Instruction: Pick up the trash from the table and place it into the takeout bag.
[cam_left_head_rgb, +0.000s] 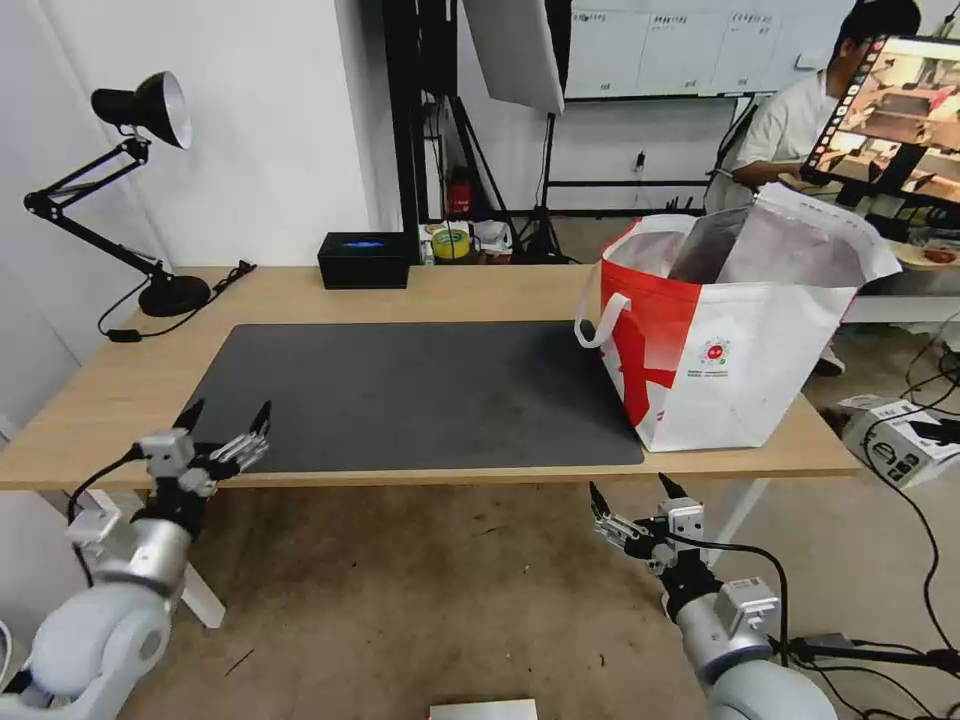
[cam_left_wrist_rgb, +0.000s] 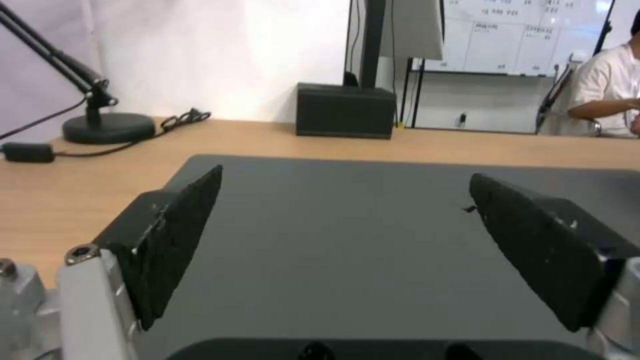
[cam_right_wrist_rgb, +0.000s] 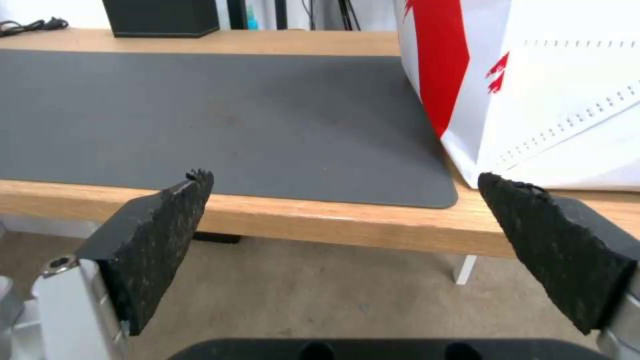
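**Both arms low at the near edge, bag on the right end**

Table (cam_left_head_rgb: 330, 300): long light-wood top w/ white legs, big dark grey mat (cam_left_head_rgb: 420, 390) across the middle. Mat surface looks bare, faint scuffs. Takeout bag (cam_left_head_rgb: 740, 340) stands upright on the right end, near corner overlapping the mat's right edge; white w/ red panel, white handle loop on the side facing the mat, small red logo, mouth open w/ silvery lining showing.

Back edge of table: black box (cam_left_head_rgb: 364, 260) approx centre, black desk lamp (cam_left_head_rgb: 150, 190) at the left rear, cord trailing along the wood.

Left gripper (cam_left_head_rgb: 226, 416) sits at the table's near-left edge, tips over the mat's front corner, jaws spread wide, nothing between them. Right gripper (cam_left_head_rgb: 632, 492) hangs just below and in front of the near edge, under the bag's side of the table, jaws also spread, empty.

Room: white wall left, black stand and whiteboard behind, beige floor w/ cables and a carton (cam_left_head_rgb: 905, 440) at right.
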